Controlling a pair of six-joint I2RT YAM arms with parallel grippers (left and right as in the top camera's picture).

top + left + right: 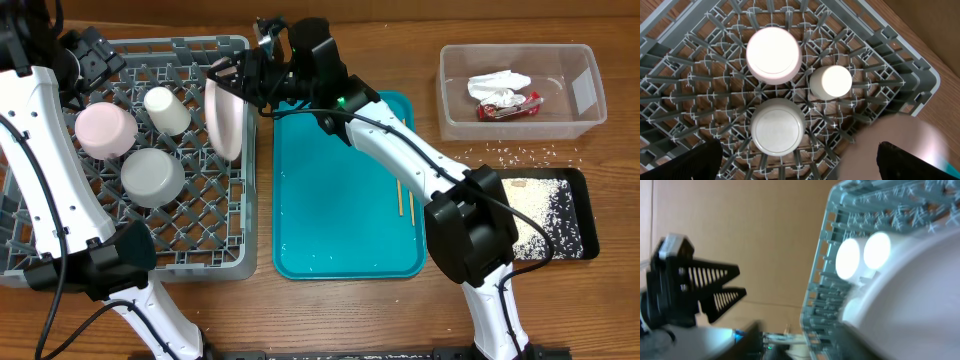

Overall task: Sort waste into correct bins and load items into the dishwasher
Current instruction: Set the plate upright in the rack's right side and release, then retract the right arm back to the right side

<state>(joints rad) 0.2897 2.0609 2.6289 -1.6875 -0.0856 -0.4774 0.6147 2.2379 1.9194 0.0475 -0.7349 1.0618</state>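
On the brown wooden table [330, 310], the grey dish rack [200, 225] sits at the left, with the pink plate [225, 120] standing on edge by its right wall. The right gripper [240, 75] is at the plate's rim, and its jaws are partly open, but I can't tell whether they're moving. The left gripper [800, 162] hovers spread wide over the rack.

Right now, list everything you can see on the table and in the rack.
rack: one, grey, left
pink bowl: one, pink, upside down in rack
grey bowl: one, grey-white, upside down in rack
cup: one, white, in rack
plate: one, pale pink, on edge, rack's right side
teal tray: one, teal, centre
chopsticks: two, wood, on teal tray
tub: one, clear, far right
napkin: one, white, in tub
wrapper: one, red, in tub
black tray: one, black, near right
rice: many, white, in black tray, some on table
left gripper: black, open, over rack
right gripper: black, at plate's rim
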